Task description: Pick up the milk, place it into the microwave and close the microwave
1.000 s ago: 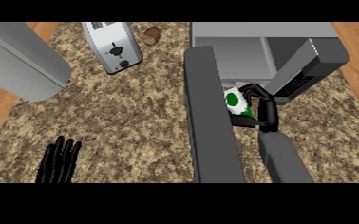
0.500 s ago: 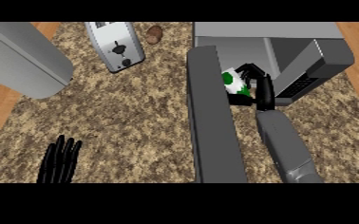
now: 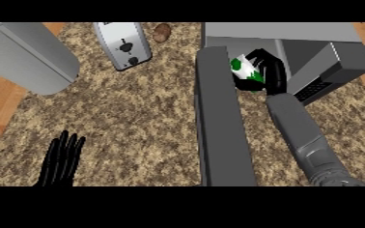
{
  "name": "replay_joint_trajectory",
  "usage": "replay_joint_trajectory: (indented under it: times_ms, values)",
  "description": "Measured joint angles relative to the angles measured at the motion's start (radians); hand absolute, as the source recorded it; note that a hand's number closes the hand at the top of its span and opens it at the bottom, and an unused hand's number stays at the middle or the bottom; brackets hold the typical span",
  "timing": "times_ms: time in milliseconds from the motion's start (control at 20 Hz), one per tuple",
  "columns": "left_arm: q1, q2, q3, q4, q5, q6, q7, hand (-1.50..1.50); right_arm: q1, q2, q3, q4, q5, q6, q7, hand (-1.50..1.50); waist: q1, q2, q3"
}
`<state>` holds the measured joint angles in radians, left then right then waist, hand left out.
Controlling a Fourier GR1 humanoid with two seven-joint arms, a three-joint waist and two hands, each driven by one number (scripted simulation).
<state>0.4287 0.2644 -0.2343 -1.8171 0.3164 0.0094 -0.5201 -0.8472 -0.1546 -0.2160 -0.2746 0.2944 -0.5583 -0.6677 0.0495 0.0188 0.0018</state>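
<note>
The white milk carton with green markings sits at the mouth of the grey box-shaped microwave, just right of the microwave's open grey door, which juts toward the near edge of the counter as a long slab. The black right hand has its fingers curled round the carton from the right and partly hides it; whether the carton rests on the microwave's floor or hangs above it is hard to tell from this steep angle. The grey right forearm runs from the near right up to that hand.

On the speckled brown stone counter, the silver toaster with a black lever stands at the far side, left of the microwave. A small brown rounded item, perhaps a potato, lies just right of it. A large grey rounded body fills the far left.

The black left hand rests open at the near left edge, fingers straight and pointing away.
</note>
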Motion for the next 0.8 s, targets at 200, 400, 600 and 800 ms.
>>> replay_joint_trajectory:
  times_ms: [200, 400, 600, 800]
  values:
    - [-0.011, 0.009, 0.006, 0.006, -0.010, -0.002, 0.007, -1.50, -0.055, -0.035, 0.005, 0.064, 0.033, -0.077, 0.032, 1.50, 0.022, 0.009, 0.001]
    - [-0.016, 0.023, 0.004, 0.007, -0.046, 0.017, 0.032, -1.50, -0.087, -0.064, -0.004, 0.096, 0.045, -0.163, 0.056, 1.50, 0.035, 0.016, 0.002]
    - [-0.045, 0.022, 0.000, 0.015, -0.081, 0.041, 0.052, -1.50, -0.113, -0.080, -0.003, 0.125, 0.062, -0.230, 0.081, -1.50, 0.046, 0.024, 0.003]
    - [-0.048, 0.023, -0.011, 0.017, -0.097, 0.042, 0.057, -1.50, -0.133, -0.105, 0.022, 0.161, 0.099, -0.265, 0.110, -1.50, 0.062, 0.029, 0.003]
